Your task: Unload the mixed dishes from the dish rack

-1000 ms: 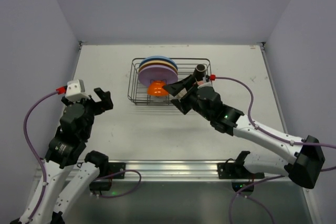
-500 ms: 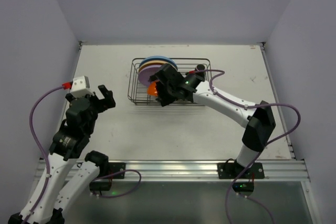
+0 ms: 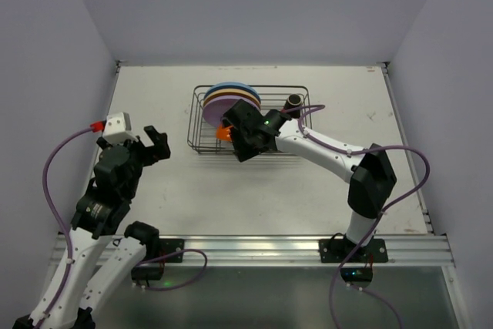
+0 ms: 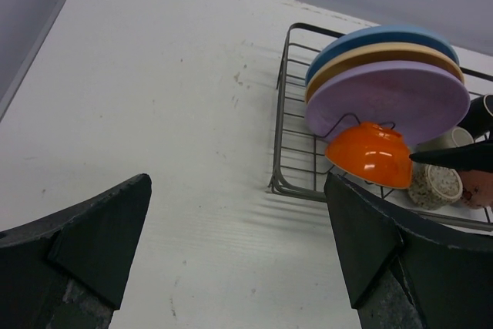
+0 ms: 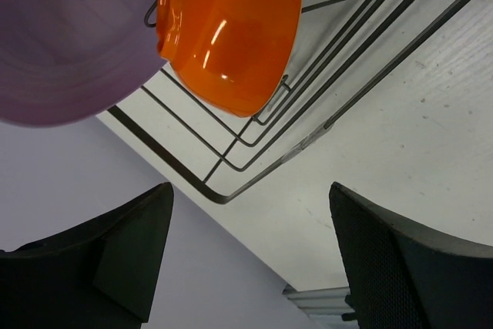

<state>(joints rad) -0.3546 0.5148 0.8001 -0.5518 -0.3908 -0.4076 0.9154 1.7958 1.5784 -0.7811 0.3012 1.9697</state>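
The black wire dish rack (image 3: 296,144) stands at the middle back of the table. At its left end blue (image 3: 228,88), tan (image 3: 231,95) and purple (image 3: 213,111) plates stand on edge. The orange bowl (image 3: 224,134) leans against the purple plate. A dark brown cup (image 3: 293,101) sits at the back right. My right gripper (image 3: 236,139) is open and empty just above the rack's front, beside the bowl (image 5: 231,28). My left gripper (image 3: 155,145) is open and empty over the bare table left of the rack. The left wrist view shows olive-grey (image 4: 435,185), beige (image 4: 451,138) and pink (image 4: 478,187) cups.
The table (image 3: 154,98) is walled at the back and on both sides. The right arm's purple cable (image 3: 312,108) loops over the rack's right end. A metal rail (image 3: 246,248) runs along the near edge.
My right arm has moved down and slightly left over the rack's front, close to the orange bowl. The left arm has barely moved.
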